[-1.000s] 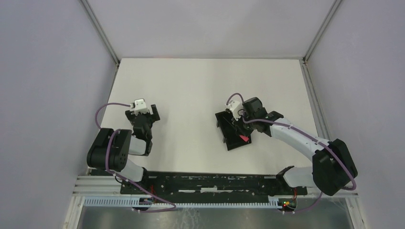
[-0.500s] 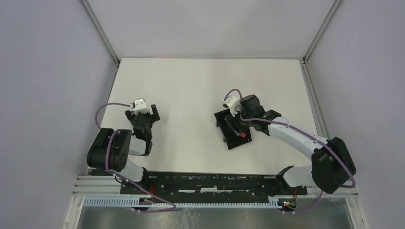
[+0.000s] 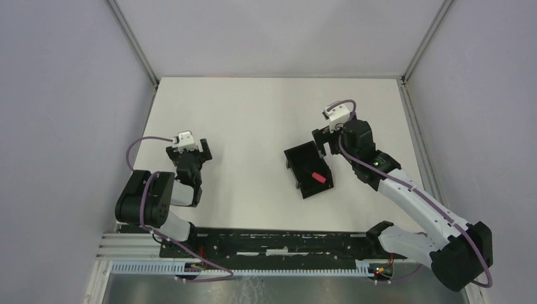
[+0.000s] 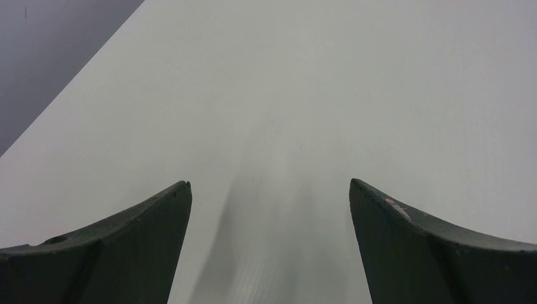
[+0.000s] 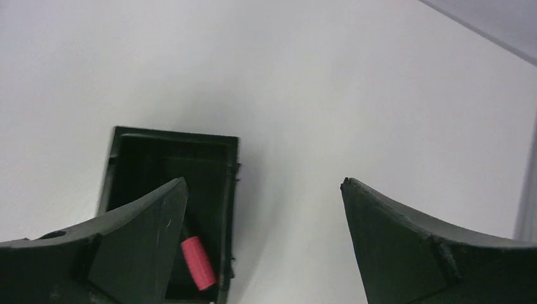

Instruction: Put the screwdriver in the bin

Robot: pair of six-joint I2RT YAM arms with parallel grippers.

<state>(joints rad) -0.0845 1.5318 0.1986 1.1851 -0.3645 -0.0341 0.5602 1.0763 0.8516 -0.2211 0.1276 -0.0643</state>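
The black bin (image 3: 296, 154) sits on the white table right of centre. Inside it lies the screwdriver (image 3: 318, 177); only its red handle shows plainly. In the right wrist view the bin (image 5: 177, 135) is at lower left with the screwdriver's red handle (image 5: 197, 263) against its right wall, the shaft lost in the dark. My right gripper (image 3: 322, 140) hovers just beyond the bin's far right corner, open and empty (image 5: 263, 183). My left gripper (image 3: 187, 151) rests far to the left, open over bare table (image 4: 269, 183).
Grey walls and metal frame posts (image 3: 133, 44) close in the white table (image 3: 253, 107) on three sides. The table's right edge (image 5: 529, 183) shows past my right finger. The arms' mounting rail (image 3: 272, 244) runs along the near edge.
My right gripper opened and let go of the screwdriver, which now lies in the bin. The right arm then rose and drew back to the far right of the bin. The left arm stayed still.
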